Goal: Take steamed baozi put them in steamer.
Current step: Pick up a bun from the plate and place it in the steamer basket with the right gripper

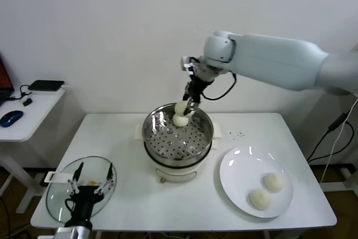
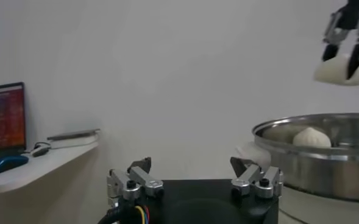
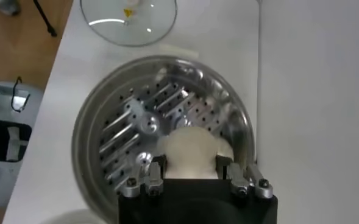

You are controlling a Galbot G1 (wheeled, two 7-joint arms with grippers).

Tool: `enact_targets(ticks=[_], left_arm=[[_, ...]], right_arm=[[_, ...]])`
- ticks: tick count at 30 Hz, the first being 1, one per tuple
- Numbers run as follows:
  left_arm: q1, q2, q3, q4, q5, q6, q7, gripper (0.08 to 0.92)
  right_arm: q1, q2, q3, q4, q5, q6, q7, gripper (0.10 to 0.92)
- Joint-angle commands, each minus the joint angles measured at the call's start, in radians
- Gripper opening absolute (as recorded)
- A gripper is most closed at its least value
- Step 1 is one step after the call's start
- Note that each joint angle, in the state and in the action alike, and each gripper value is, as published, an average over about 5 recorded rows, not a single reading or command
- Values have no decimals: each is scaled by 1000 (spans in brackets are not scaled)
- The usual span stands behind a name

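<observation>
My right gripper [image 1: 187, 103] hangs over the far side of the steamer [image 1: 168, 144], shut on one off-white baozi [image 1: 182, 109]. In the right wrist view this bun [image 3: 190, 153] bulges between the fingers above the perforated floor [image 3: 124, 134]. A second baozi [image 1: 180, 120] lies inside the basket just beneath it, and the left wrist view shows it [image 2: 311, 138] behind the steel wall [image 2: 325, 167]. Two more baozi [image 1: 273, 181] [image 1: 260, 198] rest on the white plate [image 1: 240, 166]. My left gripper [image 1: 95, 167] is parked open over the glass lid [image 1: 61, 202] at the front left.
The steamer sits on a cream pot base [image 1: 176, 167] mid-table. The plate is at the front right. A low side table [image 1: 28, 121] at the left carries a blue mouse [image 1: 11, 117] and a black box [image 1: 46, 85]. A lit laptop screen [image 2: 3, 115] stands there too.
</observation>
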Motion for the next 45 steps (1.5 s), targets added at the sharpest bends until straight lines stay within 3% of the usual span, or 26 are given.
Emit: enact_targets(ticks=[1,16,32,45], left_arm=[[19,3,-9,2,-6,-10,0,823],[21,2,-7,-1,-8,-13,0,823],[14,2,-6,7,-8,-12,0,823],[12,1,-3,4,-7,-10,0,823]], right_arm=[[-158,195,48,-182,-52,0,-1,553],[-256,261,63,-284,-135,15,-12,560],[-279,259,69,-292,-158,24,-13,560],[-170,130,45,-167,-103,38,-43,815]])
